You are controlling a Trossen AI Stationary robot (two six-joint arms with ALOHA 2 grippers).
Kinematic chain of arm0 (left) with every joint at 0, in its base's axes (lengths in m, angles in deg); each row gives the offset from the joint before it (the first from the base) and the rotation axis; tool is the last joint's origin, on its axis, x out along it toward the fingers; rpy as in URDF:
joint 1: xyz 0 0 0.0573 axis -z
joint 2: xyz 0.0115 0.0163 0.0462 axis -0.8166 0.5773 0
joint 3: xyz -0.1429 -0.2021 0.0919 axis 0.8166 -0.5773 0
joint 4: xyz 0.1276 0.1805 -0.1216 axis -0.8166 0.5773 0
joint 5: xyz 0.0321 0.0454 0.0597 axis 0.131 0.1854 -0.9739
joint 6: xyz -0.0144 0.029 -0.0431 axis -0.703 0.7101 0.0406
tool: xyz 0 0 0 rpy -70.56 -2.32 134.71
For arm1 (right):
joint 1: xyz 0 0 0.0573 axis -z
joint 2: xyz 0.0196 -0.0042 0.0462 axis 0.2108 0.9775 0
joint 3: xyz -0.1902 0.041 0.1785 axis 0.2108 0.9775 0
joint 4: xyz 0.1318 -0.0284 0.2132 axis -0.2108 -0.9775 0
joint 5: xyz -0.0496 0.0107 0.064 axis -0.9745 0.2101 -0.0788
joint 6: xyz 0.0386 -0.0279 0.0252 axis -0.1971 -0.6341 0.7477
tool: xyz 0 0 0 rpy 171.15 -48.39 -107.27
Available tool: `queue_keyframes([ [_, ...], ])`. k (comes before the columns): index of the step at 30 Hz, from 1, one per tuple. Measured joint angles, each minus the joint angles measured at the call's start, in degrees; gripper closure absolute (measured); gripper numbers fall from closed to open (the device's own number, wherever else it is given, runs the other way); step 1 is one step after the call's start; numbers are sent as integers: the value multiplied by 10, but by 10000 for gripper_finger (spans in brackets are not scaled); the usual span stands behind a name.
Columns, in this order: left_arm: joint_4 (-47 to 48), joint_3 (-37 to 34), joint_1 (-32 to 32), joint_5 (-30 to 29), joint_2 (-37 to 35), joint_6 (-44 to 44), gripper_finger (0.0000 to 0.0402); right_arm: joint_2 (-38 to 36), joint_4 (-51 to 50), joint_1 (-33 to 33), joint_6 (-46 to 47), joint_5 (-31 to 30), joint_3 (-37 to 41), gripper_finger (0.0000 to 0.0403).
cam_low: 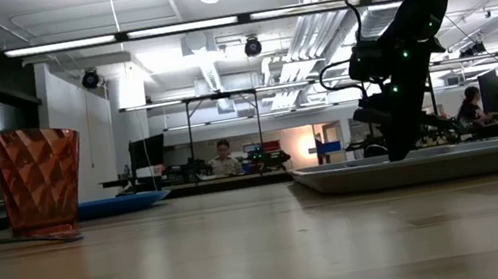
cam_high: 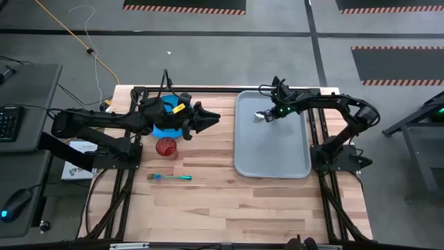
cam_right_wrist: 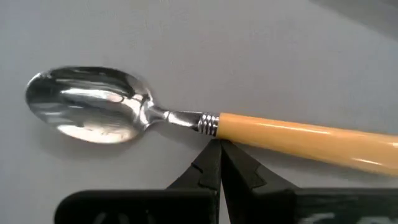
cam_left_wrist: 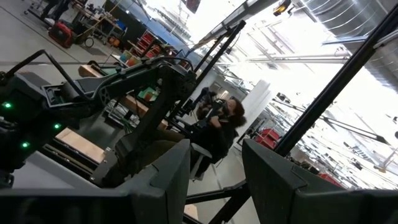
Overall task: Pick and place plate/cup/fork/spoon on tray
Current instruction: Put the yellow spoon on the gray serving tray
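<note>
1. Spoon lies flat on the tray, far part, at the right gripper.
2. Right gripper fingertips are closed together against the handle's edge near the metal collar, not around it.
3. Handling: light, rigid, smooth handle, likely slippery. Best hold is mid-handle.
4. Long axis runs left-right; silver bowl points left, bowl-up.
5. Left gripper hovers beside the plate, fingers parted, empty.

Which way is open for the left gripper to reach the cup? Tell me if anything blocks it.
Probably yes, from above: the left gripper hovers near the cup, which stands clear of the plate and fork.
</note>
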Motion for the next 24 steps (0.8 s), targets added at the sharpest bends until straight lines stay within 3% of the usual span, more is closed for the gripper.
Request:
queue_keyframes([
  [13,0,0,0,6,0,0,266,0,43,0,59,-19,0,403],
  [24,0,0,0,29,0,-20,266,-4,9,-43,66,45,0,403],
])
